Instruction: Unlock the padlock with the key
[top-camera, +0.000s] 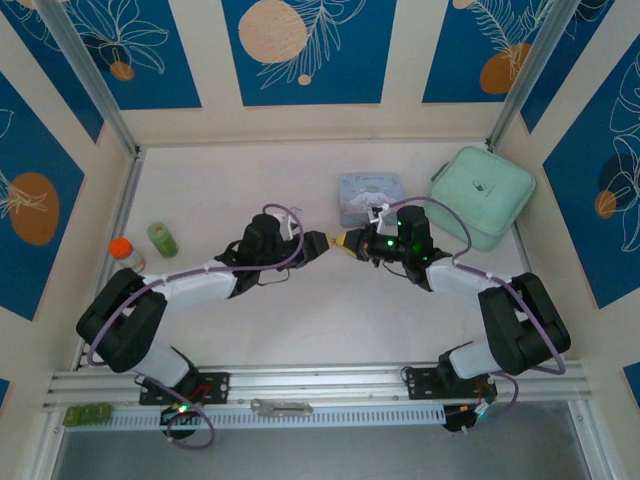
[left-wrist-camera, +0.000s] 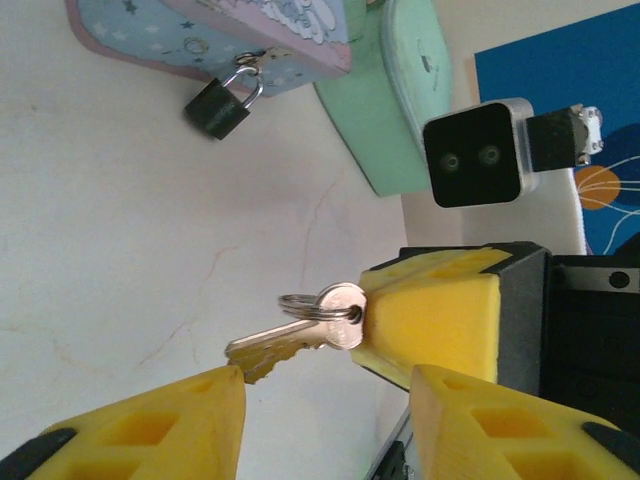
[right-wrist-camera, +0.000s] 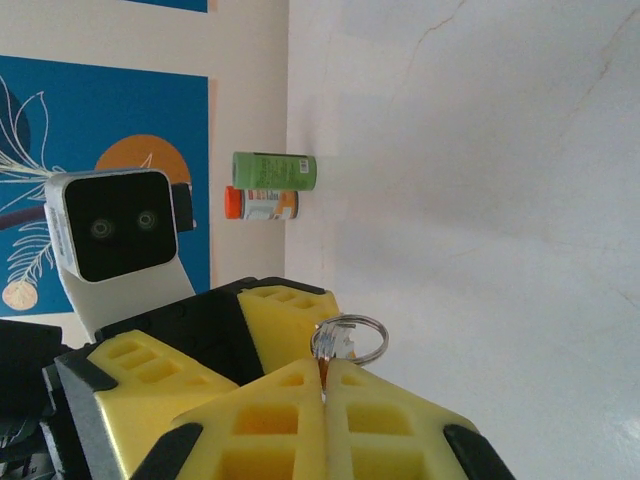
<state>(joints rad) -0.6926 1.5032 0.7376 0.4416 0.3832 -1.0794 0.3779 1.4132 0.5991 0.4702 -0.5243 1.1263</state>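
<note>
The silvery key (left-wrist-camera: 290, 340) with its ring is held level above the table, and my right gripper (right-wrist-camera: 325, 365) is shut on its head. The ring (right-wrist-camera: 348, 338) pokes out over the right fingertips. My left gripper (left-wrist-camera: 330, 425) faces it with both yellow fingers (left-wrist-camera: 150, 425) apart; the key's blade tip lies just by the edge of one finger. In the top view the two grippers meet at mid-table, left gripper (top-camera: 325, 241) against right gripper (top-camera: 350, 242). The small black padlock (left-wrist-camera: 222, 103) hangs by its shackle at the edge of the pale-blue tin (left-wrist-camera: 150, 45).
The pale-blue tin (top-camera: 370, 197) and a mint-green case (top-camera: 482, 195) lie behind the grippers. A green bottle (top-camera: 162, 239) and an orange-capped bottle (top-camera: 125, 253) stand by the left wall. A flat metal bar (top-camera: 282, 407) rests on the front rail.
</note>
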